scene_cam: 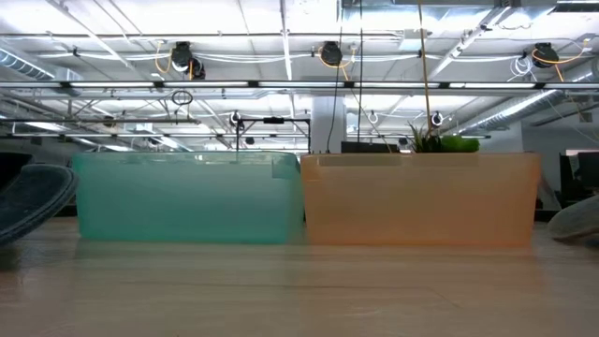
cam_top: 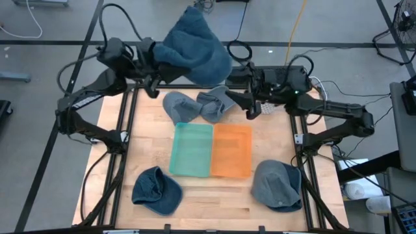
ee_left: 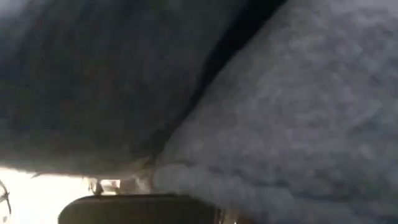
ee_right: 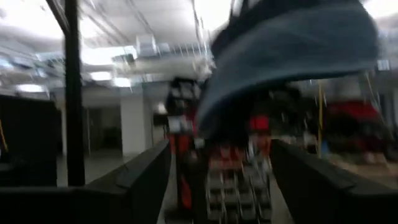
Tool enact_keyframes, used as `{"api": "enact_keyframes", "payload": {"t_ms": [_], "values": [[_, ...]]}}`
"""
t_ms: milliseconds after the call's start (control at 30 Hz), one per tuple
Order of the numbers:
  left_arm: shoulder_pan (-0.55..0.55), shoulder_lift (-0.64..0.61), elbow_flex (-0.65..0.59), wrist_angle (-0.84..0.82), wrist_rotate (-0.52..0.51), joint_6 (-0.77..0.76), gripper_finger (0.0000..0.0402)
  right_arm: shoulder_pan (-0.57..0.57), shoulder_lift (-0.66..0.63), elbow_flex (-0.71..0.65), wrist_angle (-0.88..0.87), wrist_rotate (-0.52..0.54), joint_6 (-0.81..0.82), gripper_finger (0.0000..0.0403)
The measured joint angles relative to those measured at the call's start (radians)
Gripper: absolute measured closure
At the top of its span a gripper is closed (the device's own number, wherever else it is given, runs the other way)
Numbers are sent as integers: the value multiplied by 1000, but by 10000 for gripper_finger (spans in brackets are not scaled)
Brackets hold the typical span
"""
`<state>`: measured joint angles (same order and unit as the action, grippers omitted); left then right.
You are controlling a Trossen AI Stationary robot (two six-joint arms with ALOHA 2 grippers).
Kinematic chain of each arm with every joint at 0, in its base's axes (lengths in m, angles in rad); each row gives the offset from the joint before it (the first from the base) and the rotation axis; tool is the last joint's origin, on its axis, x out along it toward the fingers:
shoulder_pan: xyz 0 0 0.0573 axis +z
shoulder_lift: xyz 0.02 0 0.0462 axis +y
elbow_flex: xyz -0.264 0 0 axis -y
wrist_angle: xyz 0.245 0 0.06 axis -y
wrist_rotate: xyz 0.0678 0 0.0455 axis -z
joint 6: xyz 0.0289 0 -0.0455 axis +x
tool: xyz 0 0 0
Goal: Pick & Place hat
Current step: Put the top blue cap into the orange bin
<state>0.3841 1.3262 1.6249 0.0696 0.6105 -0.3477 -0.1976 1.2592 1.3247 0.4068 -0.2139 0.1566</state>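
While a blue-grey hat (cam_top: 195, 42) is held aloft beyond the far end of the green bin (cam_top: 192, 149), the left gripper (cam_top: 155, 62) is seen clamped shut on the hat's edge, so the fabric hangs in a loose bundle above the table's far edge. In the left wrist view, cloth pressed close to the lens fills most of the picture. The left arm is bent up and reaching inward, its wrist raised, a pose judged to suit carrying the hat toward a bin. The right gripper (cam_top: 238, 99) is stretched level toward the far end of the orange bin (cam_top: 232, 151), which stands touching the green bin; its fingers are parted, with nothing between them, and the hanging hat is seen ahead of them in its wrist view. Two more hats (cam_top: 200, 105) lie crumpled just beyond the green bin. Another hat (cam_top: 156, 190) lies near its nearer end, and a grey hat (cam_top: 277, 184) rests beside the orange bin.
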Motion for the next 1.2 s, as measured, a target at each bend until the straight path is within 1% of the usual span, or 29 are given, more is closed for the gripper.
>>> {"api": "enact_keyframes", "payload": {"t_ms": [100, 267, 333, 500, 633, 767, 967, 1067, 1200], "values": [[3, -15, 0, -99, 91, 44, 392, -11, -41, 0, -117, 0, -1, 138], [4, -46, 0, -239, 239, 95, 393, -33, -98, 0, -172, 1, 24, 138], [5, -50, 0, -285, 291, 111, 393, -47, -111, 0, -180, 3, 76, 138], [4, -52, 0, -356, 415, 112, 393, -97, -135, 0, -190, 2, 269, 138], [4, -53, 0, -462, 488, 112, 393, -117, -136, 0, -239, 0, 329, 138], [3, -53, 0, -611, 489, 168, 393, -117, -136, 0, -268, -4, 359, 138], [3, -52, 0, -779, 436, 254, 393, -117, -136, 0, -279, -30, 407, 138], [-6, -46, 0, -826, 400, 294, 393, -117, -136, 0, -278, -35, 443, 138], [-27, -33, -1, -831, 386, 312, 393, -136, -136, 0, -280, -89, 496, 138]]}}
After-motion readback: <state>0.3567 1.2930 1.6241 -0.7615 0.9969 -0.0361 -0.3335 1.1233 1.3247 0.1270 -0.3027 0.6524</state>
